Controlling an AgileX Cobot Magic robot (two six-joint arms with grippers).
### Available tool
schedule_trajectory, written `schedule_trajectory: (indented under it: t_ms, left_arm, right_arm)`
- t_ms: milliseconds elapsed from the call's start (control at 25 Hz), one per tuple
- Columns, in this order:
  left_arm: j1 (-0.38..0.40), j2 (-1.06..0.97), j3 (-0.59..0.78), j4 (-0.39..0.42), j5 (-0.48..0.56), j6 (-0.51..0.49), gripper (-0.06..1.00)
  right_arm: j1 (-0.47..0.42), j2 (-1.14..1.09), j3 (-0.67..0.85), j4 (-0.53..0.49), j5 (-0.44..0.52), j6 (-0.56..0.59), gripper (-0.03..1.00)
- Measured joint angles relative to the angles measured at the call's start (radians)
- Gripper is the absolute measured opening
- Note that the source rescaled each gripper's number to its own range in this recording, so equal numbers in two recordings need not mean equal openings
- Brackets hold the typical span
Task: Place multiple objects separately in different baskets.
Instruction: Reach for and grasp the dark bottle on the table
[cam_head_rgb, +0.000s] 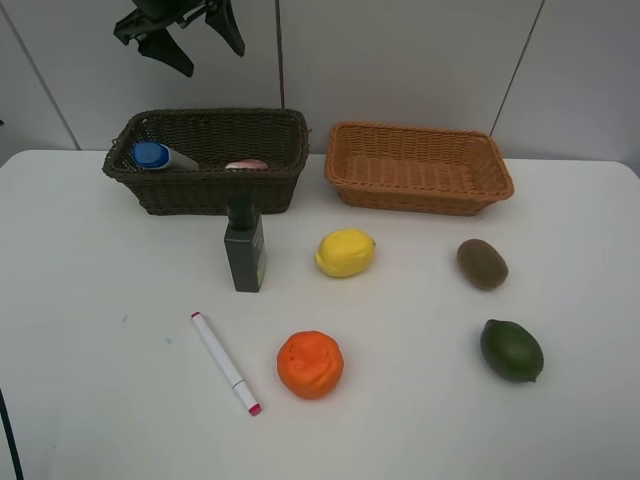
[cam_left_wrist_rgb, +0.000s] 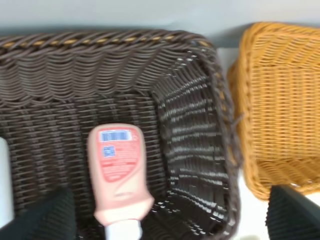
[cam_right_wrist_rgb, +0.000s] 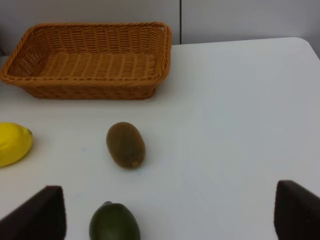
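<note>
The dark brown basket at the back left holds the blue-capped spray bottle and the small pink bottle, which lies flat on the weave. My left gripper hangs open and empty above that basket. The orange-tan basket beside it is empty. On the table stand or lie the green pump bottle, marker, lemon, orange, kiwi and lime. My right gripper is open in front of the kiwi and lime.
The white table ends at a pale wall behind both baskets. The pump bottle stands just in front of the dark basket's front wall. In the right wrist view the lemon lies beside the orange-tan basket.
</note>
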Motion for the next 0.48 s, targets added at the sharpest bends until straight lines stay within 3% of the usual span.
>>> schedule_trajectory:
  t_ms: [200, 480]
  left_arm:
    - [-0.090, -0.117, 0.142, 0.043, 0.000, -0.020, 1.00]
    - [-0.265, -0.352, 0.532, 0.235, -0.002, -0.200, 1.00]
  right_arm:
    - [0.000, 0.000, 0.000, 0.000, 0.000, 0.000, 0.96]
    - [0.000, 0.000, 0.000, 0.000, 0.000, 0.000, 0.96]
